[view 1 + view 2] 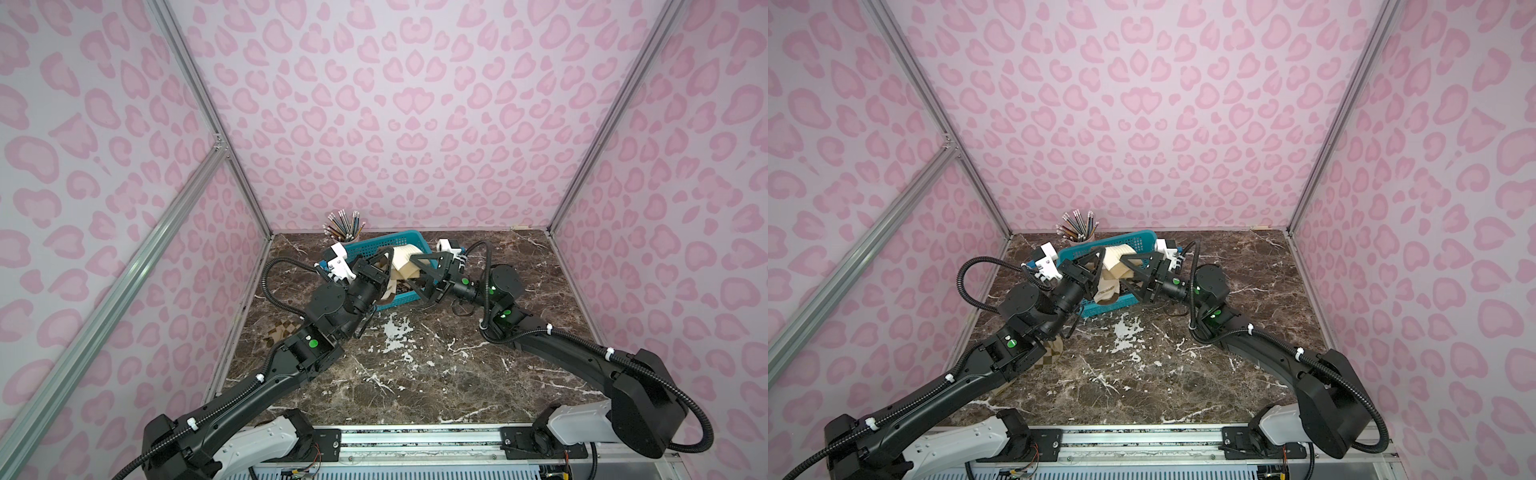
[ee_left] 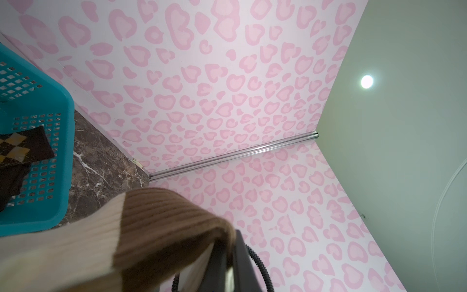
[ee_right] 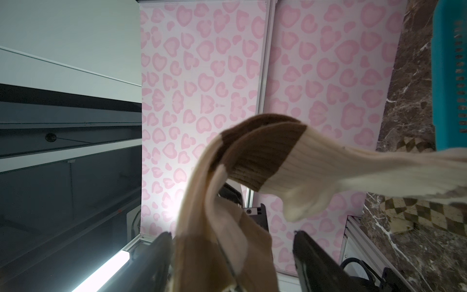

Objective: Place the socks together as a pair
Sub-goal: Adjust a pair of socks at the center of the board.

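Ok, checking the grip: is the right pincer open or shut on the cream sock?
Open: in the right wrist view the fingers of the right pincer stand apart, with a gap beside the cream sock between them.

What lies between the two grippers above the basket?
The cream socks with brown bands: the left gripper is shut on them, the right gripper open around them, seen in both top views.

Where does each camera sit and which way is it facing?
Top views: high above the arm bases, looking down toward the back wall; both arms whole, left gripper and right gripper at the teal basket.
Left wrist: aimed up at walls and ceiling; both black fingers show, pinching the cream sock.
Right wrist: aimed up likewise; both fingers show, apart, sock between.
Shared: wrist views both show sock and basket.
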`<state>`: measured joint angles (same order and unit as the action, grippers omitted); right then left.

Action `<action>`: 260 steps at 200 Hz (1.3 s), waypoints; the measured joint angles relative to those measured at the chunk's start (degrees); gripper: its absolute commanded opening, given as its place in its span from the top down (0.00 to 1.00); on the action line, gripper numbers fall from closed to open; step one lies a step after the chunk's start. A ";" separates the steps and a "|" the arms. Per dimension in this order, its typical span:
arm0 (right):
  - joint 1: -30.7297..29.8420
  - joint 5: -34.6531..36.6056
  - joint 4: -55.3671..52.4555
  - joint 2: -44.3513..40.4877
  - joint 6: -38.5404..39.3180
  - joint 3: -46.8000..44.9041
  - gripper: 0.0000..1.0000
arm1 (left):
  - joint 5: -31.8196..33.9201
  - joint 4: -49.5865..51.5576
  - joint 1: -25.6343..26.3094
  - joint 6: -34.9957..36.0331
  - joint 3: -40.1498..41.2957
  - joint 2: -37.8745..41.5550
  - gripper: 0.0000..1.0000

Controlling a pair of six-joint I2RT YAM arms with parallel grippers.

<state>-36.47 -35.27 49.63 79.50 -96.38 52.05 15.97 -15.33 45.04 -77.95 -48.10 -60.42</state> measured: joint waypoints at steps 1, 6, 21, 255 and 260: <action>-0.02 0.02 -0.02 0.04 0.02 0.07 0.21 | 0.02 -0.04 0.02 0.00 0.02 0.00 0.97; -0.15 0.11 -0.46 0.24 0.28 0.55 0.22 | 0.20 -0.39 0.15 0.00 0.15 0.00 0.97; -0.55 0.31 -1.22 0.39 0.83 1.57 0.31 | 0.94 -0.87 0.61 0.20 0.55 0.00 0.97; -5.16 -21.53 -53.59 3.02 27.41 15.82 1.00 | 18.53 52.72 5.31 8.76 -7.52 28.87 0.02; -5.86 -21.99 -52.50 3.48 27.39 16.09 1.00 | 18.95 54.10 5.31 9.51 -8.07 28.70 0.02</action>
<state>-42.33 -57.25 -2.87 82.98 -68.99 68.14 34.92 38.76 50.35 -68.45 -56.16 -31.73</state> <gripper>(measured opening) 0.081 0.980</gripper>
